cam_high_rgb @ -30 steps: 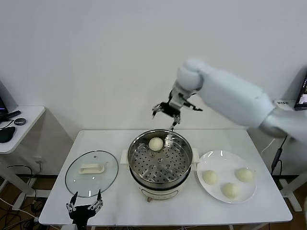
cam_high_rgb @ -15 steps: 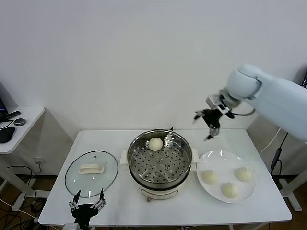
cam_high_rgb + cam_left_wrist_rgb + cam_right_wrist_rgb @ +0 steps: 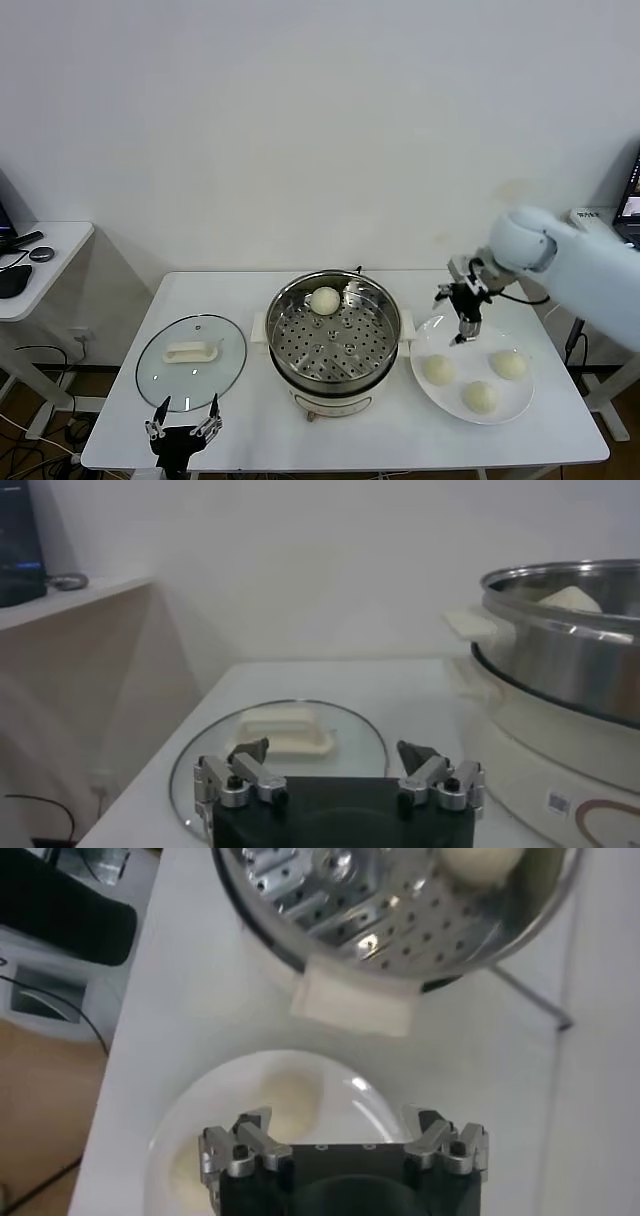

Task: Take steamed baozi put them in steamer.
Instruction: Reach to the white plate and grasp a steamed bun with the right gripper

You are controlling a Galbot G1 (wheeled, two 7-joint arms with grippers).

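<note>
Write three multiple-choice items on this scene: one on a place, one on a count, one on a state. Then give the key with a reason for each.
1. Where does the glass lid lie?
A. On the steamer
B. On the table, on the robot's left of the steamer
C. On the plate

2. How many baozi remain on the plate?
A. One
B. Two
C. Three

3. How are the jaws of the right gripper?
A. Open, empty
B. Shut on a bun
C. Shut on the lid

Key: B, the lid rests flat beside the steamer; C, three buns sit on the plate, one in the steamer; A, the right wrist view shows the jaws spread with nothing between.
</note>
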